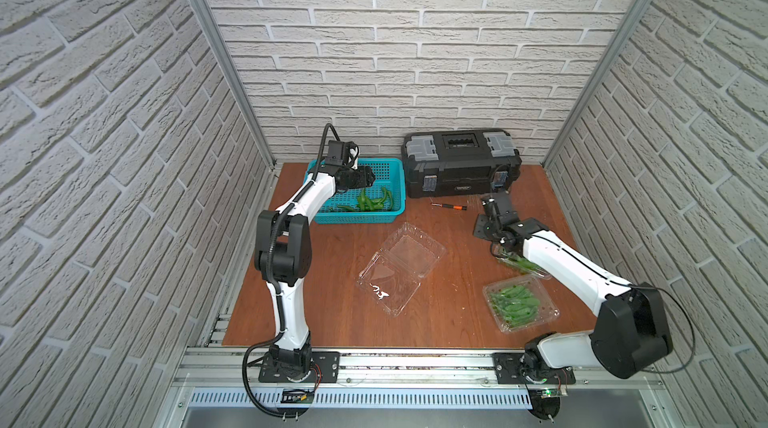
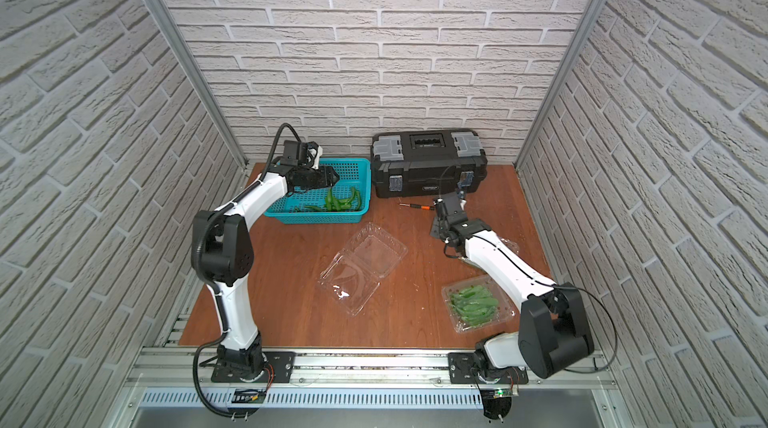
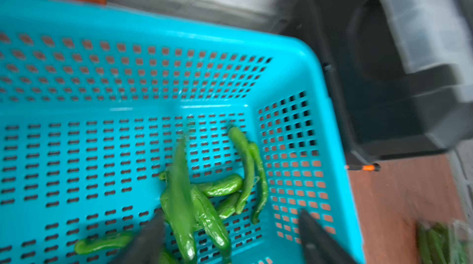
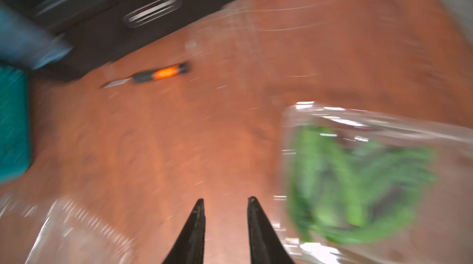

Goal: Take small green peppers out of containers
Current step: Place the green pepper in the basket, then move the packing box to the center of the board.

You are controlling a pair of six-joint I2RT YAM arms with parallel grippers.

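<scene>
Small green peppers (image 1: 368,201) in basket (image 1: 357,217), toolbox (image 1: 459,164) beside, screwdriver (image 1: 451,206) nearby

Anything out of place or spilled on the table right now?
One thing: a small orange-and-black tool lies loose on the table just in front of the black toolbox, and it looks unrelated to this job. Nothing looks spilled.

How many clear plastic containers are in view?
3. An open empty container in the middle; a full container in front on the right; a third container with peppers, partly hidden under the right arm.
</scene>
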